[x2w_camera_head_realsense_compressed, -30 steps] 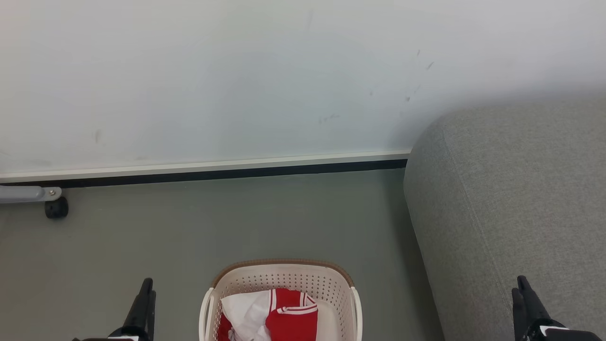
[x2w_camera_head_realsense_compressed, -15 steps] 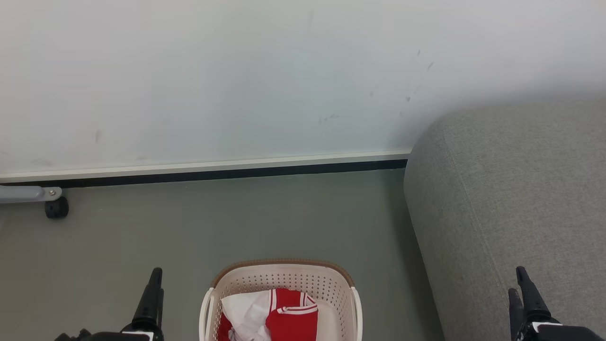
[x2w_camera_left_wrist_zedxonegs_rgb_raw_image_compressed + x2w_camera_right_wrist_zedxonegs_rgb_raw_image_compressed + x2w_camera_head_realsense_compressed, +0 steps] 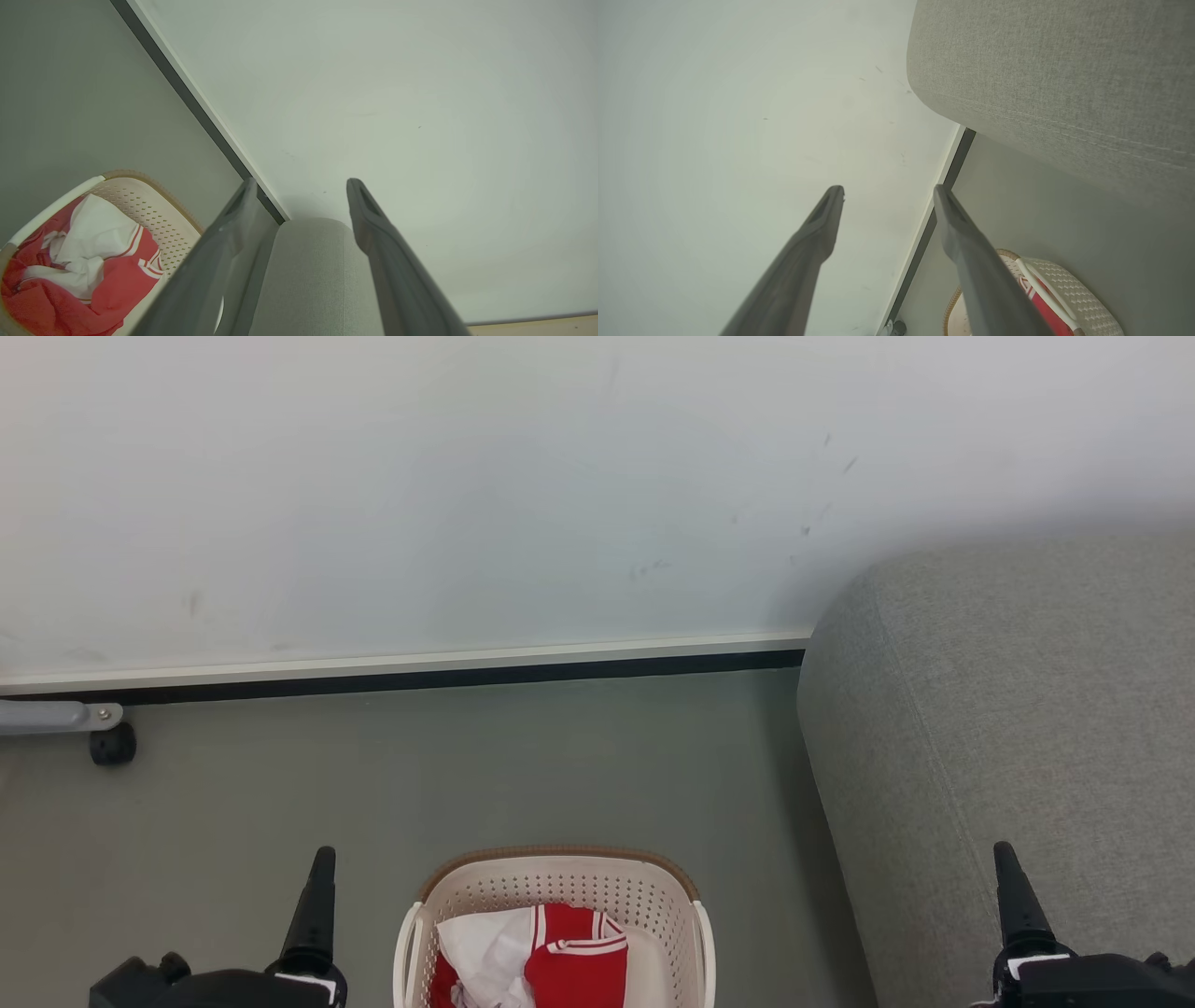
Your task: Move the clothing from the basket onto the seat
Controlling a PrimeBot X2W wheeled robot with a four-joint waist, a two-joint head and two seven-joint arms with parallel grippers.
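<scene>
Both arms have crept forward since a second ago. The left tool (image 3: 320, 882) now pokes farther out over the floor (image 3: 485, 775) and has drifted a bit right, toward the basket (image 3: 560, 852). The right tool (image 3: 1010, 882) has pushed farther out over the seat (image 3: 1027, 709) and slid slightly left. More of each dark wrist body shows at the near edge too. Nothing else seems to have budged.

From the head view each tool looks like a single dark spike, since the fingers line up edge-on. The wrist views settle it though: both tools have their fingers spread wide, with just air between them and nothing held.

The clothing (image 3: 560, 957) sits in the basket as a crumpled red bundle, with a white panel on its left side and white stripe trim. Neither tool touches it, and I can't tell how many pieces it is from here.

The basket is on the floor at the near edge, between the two tools. It's left of the seat, with a strip of floor between them. The seat is the big grey fabric cushion on the right side, running back toward the wall (image 3: 467, 476).

A pale baseboard (image 3: 420, 665) with a dark strip under it runs along the bottom of the wall. At the far left there's a small black caster wheel (image 3: 112, 745) under a grey bar (image 3: 51, 717).
</scene>
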